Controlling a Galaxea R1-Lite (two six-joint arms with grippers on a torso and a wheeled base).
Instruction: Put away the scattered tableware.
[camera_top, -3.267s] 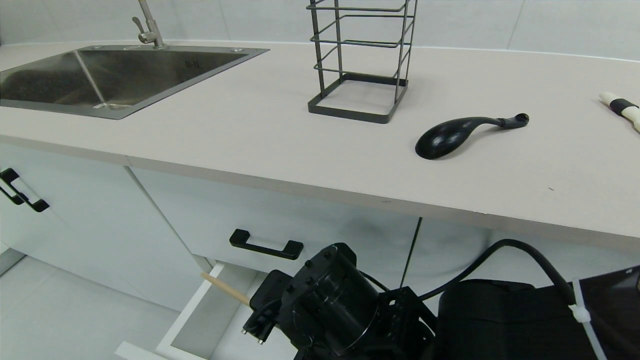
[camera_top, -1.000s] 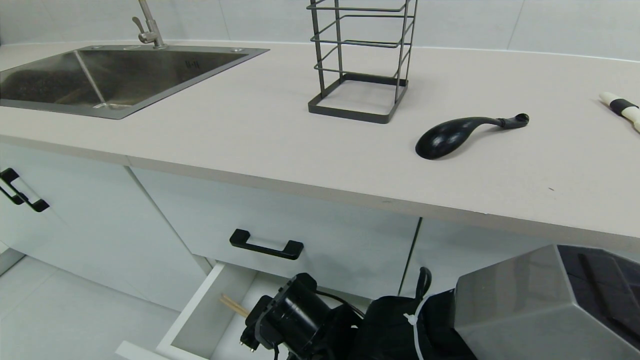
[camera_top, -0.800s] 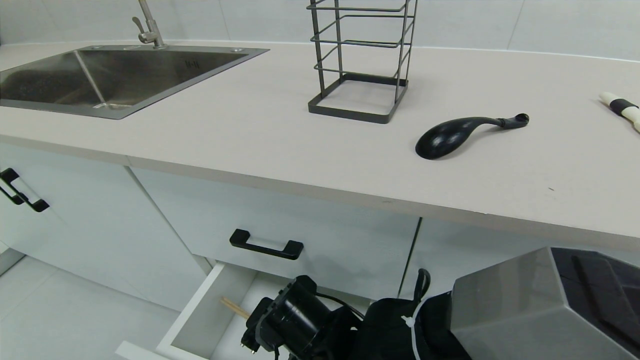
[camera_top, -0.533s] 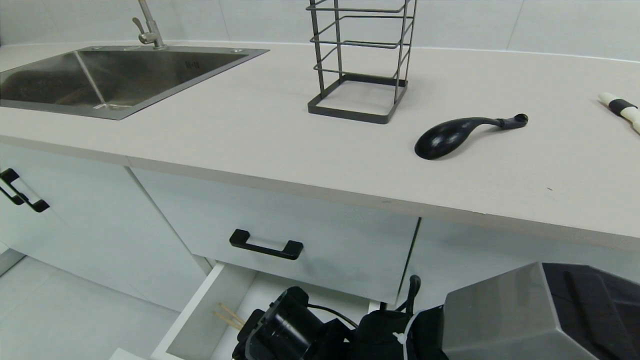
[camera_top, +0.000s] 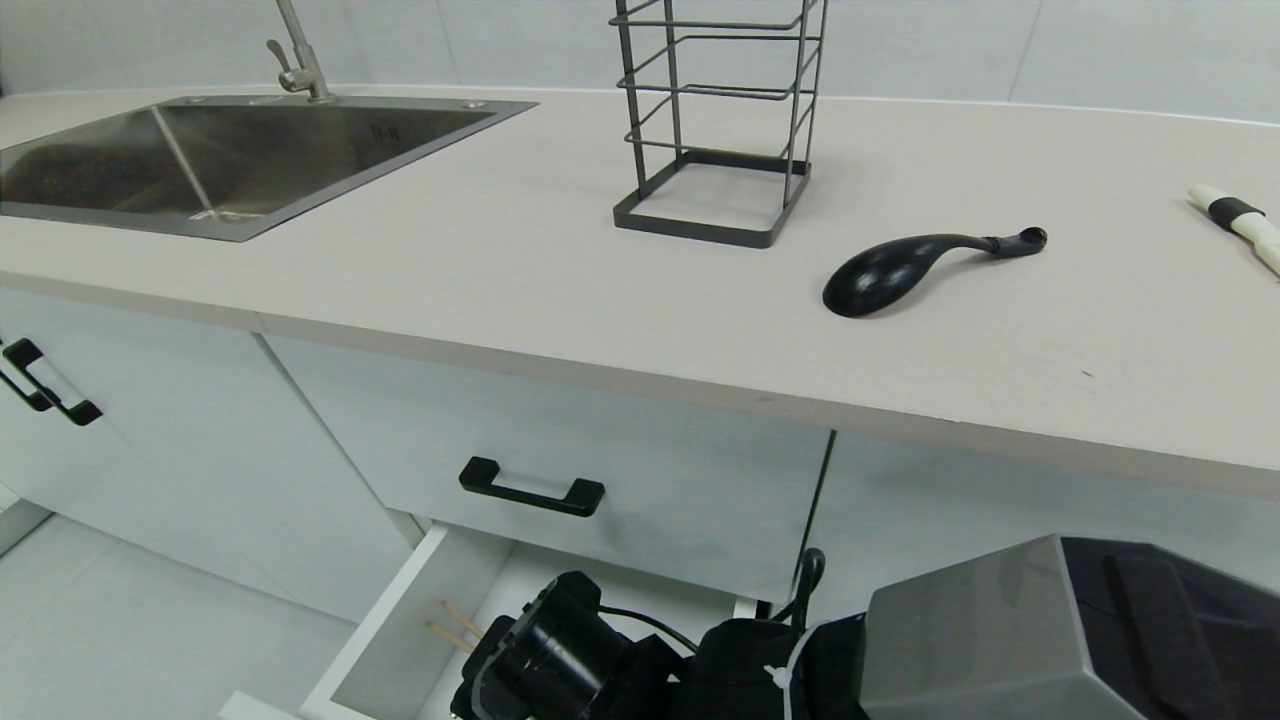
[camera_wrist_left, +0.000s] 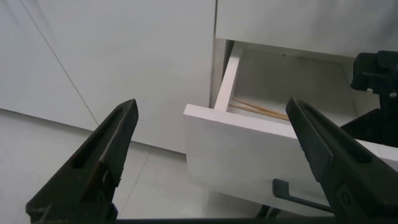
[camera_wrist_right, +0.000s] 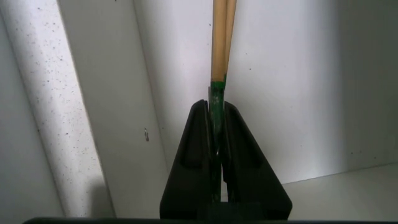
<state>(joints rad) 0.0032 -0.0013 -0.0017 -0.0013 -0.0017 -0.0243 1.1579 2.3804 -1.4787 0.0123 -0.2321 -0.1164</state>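
A pair of wooden chopsticks (camera_wrist_right: 221, 37) with green ends sits in my right gripper (camera_wrist_right: 216, 107), which is shut on them. In the head view the chopsticks (camera_top: 443, 620) lie low inside the open white drawer (camera_top: 395, 605) under the counter, ahead of the right wrist. My left gripper (camera_wrist_left: 211, 106) hangs open in front of the drawer (camera_wrist_left: 249, 146), apart from it, and the chopsticks (camera_wrist_left: 261, 111) show along the drawer's inner wall. A black spoon (camera_top: 885, 275) lies on the counter at the right.
A dark wire rack (camera_top: 690, 228) stands mid-counter, a steel sink (camera_top: 250, 150) at the far left. A white-handled utensil (camera_top: 1235, 215) lies at the counter's right edge. A shut drawer with a black handle (camera_top: 530, 490) is above the open one.
My right arm has sunk lower, carrying the chopsticks from above the drawer's edge down into the drawer. The head camera has shifted slightly.
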